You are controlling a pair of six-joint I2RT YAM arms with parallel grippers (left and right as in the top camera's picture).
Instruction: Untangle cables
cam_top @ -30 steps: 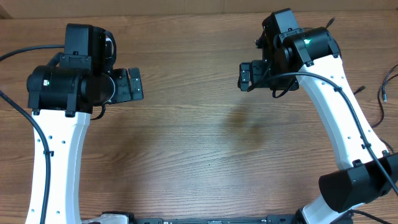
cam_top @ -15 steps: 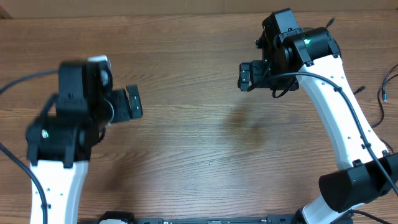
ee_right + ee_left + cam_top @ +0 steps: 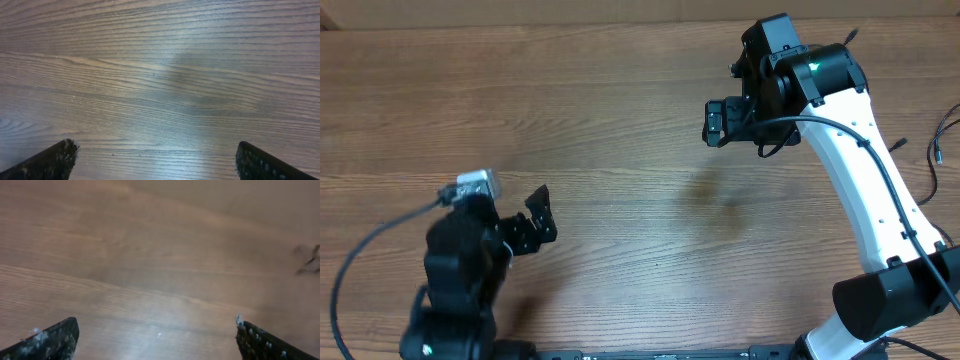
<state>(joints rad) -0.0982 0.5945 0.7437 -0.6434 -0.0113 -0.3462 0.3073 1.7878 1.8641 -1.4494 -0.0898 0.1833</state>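
Note:
Of the cables I see only thin black cords (image 3: pixel 942 135) at the table's far right edge, one with a small plug end. My left gripper (image 3: pixel 542 213) sits low at the near left, open, far from them. In the left wrist view (image 3: pixel 155 330) its fingertips (image 3: pixel 55 340) stand wide apart over bare wood. A dark blurred shape (image 3: pixel 307 260) lies at the far right of that view; what it is I cannot tell. My right gripper (image 3: pixel 713 122) hangs at the upper right, pointing nearly straight down, open, with only wood between its fingertips (image 3: pixel 155 152).
The wooden table (image 3: pixel 640 210) fills the views. The right arm's white link (image 3: pixel 865 170) runs from the near right corner up to its gripper, with a black wire along it. The left arm's body (image 3: pixel 460 275) is folded back at the near left edge.
The left arm has pulled back from the upper left toward the near edge, and its gripper now sits lower and angled. The right arm has not moved.

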